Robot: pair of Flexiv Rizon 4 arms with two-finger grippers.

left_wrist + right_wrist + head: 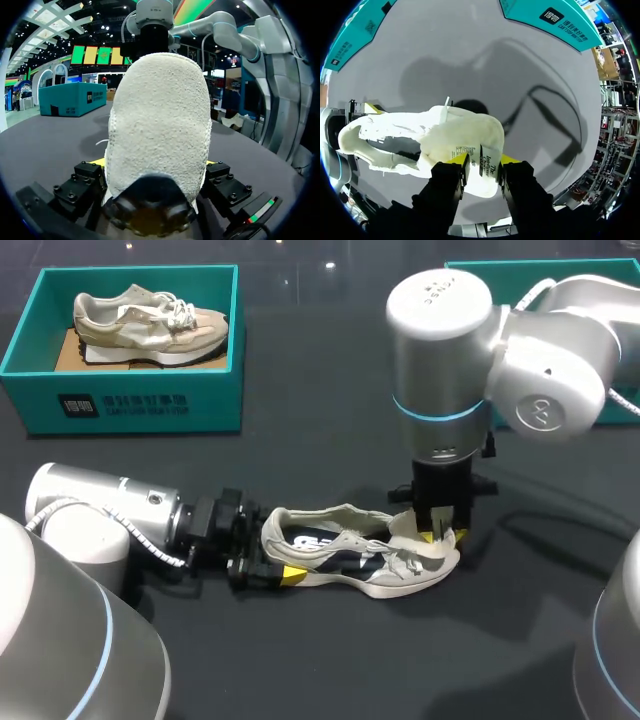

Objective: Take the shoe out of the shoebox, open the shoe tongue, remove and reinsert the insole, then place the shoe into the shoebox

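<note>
A cream shoe stands on its sole on the dark table, toe to the right. My left gripper holds its heel, one finger pressed against each side. My right gripper points straight down over the front of the shoe. In the right wrist view the shoe's tongue, with its printed label, stands between the yellow tips of my right gripper. The fingers are slightly apart and a gap shows beside the tongue. A teal shoebox stands at the far left.
The teal shoebox holds a second, beige shoe. Another teal box stands at the far right, mostly hidden behind my right arm. The shadow of a cable lies on the table right of the shoe.
</note>
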